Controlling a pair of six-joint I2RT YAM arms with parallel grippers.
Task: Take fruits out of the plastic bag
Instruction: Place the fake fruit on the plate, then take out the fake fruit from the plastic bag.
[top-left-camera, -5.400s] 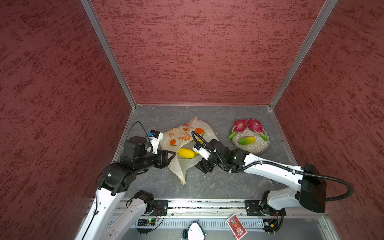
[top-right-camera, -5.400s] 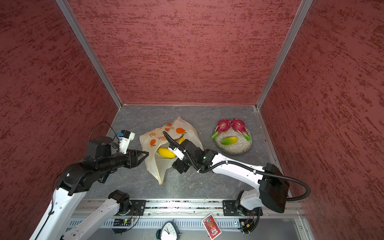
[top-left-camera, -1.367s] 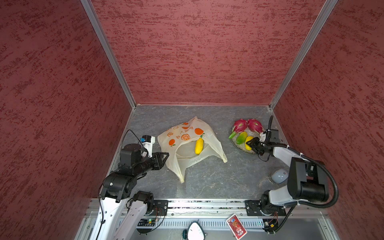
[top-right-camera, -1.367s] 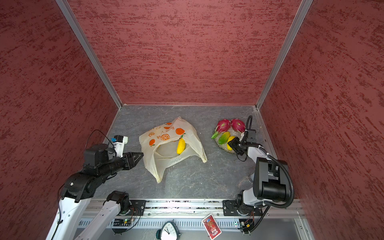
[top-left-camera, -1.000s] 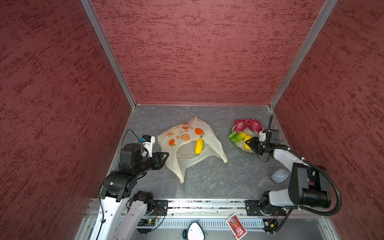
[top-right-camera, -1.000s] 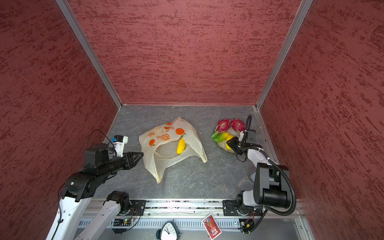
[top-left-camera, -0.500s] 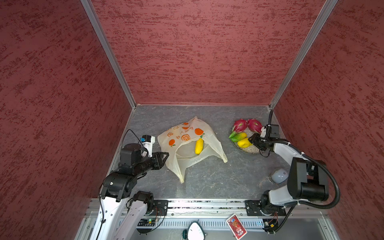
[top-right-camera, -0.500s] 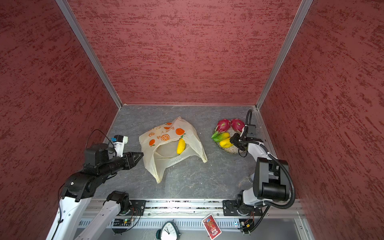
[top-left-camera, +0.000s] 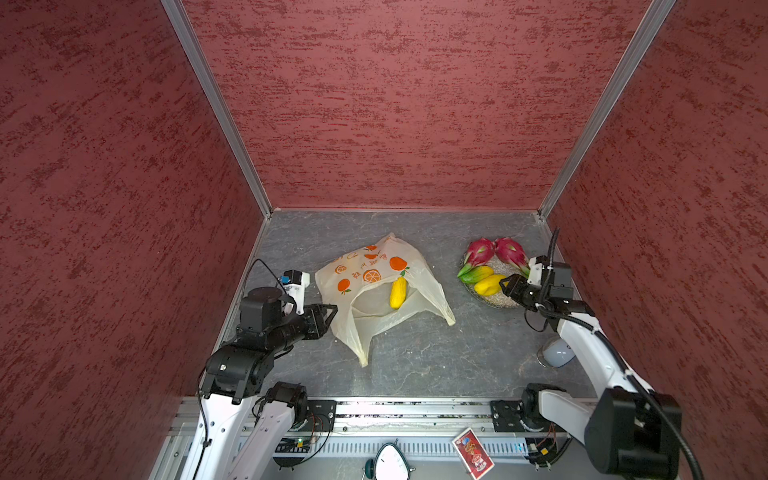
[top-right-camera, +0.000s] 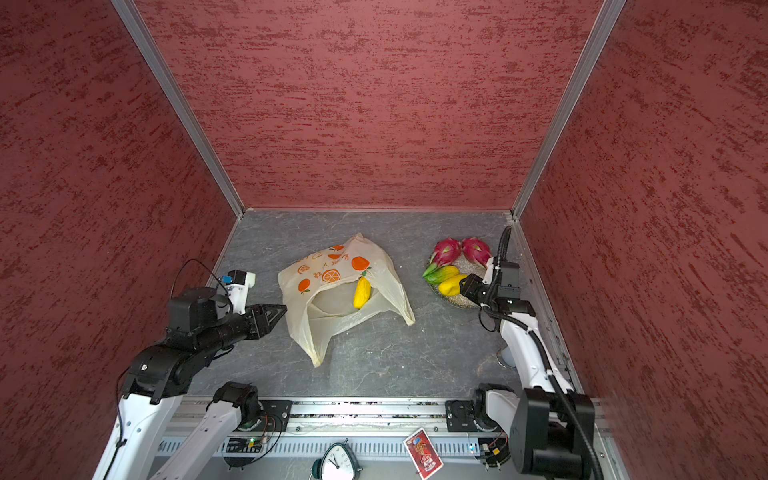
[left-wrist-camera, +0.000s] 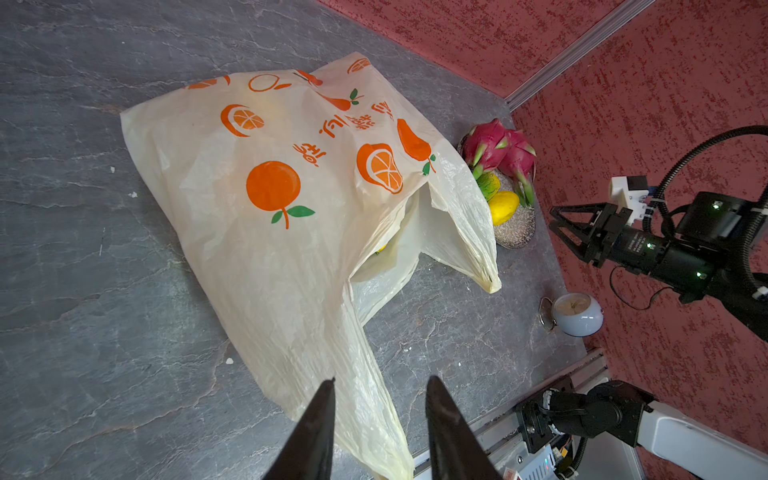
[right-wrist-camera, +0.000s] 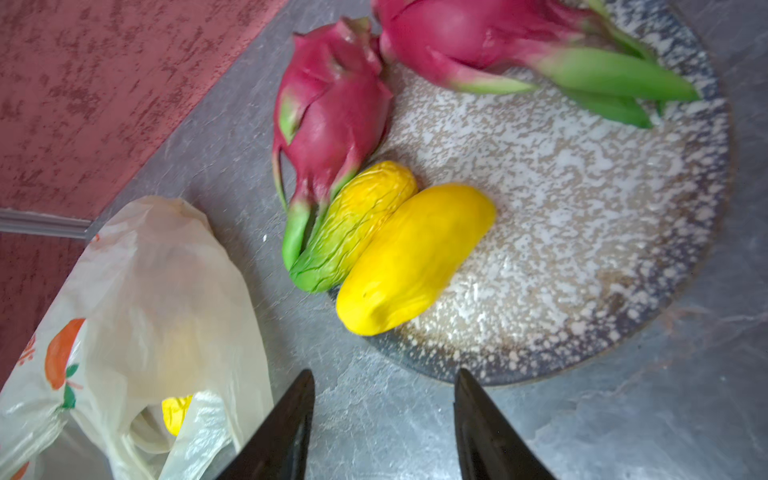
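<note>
The plastic bag (top-left-camera: 365, 286) (top-right-camera: 328, 286) (left-wrist-camera: 282, 216) lies mid-table with its mouth open. A yellow mango (top-left-camera: 398, 293) (top-right-camera: 362, 293) shows inside the mouth. On the speckled plate (top-left-camera: 505, 305) (right-wrist-camera: 582, 208) lie two pink dragon fruits (top-left-camera: 480, 251) (right-wrist-camera: 332, 124), a green-yellow mango (right-wrist-camera: 357, 224) and a yellow mango (top-left-camera: 490, 284) (right-wrist-camera: 415, 257). My right gripper (top-left-camera: 509, 286) (right-wrist-camera: 385, 371) hovers open and empty just beside the plate's rim. Partly shut, my left gripper (top-left-camera: 328, 311) (left-wrist-camera: 381, 380) sits over the bag's near handle, not pinching it.
A small pale-blue alarm clock (top-left-camera: 557, 353) (left-wrist-camera: 577, 313) stands on the table near the right wall, beside my right arm. Red walls close in the left, back and right. A metal rail runs along the front edge.
My right gripper opened wider, left the yellow mango lying on the plate and drew back off it. The left arm and the bag have not moved.
</note>
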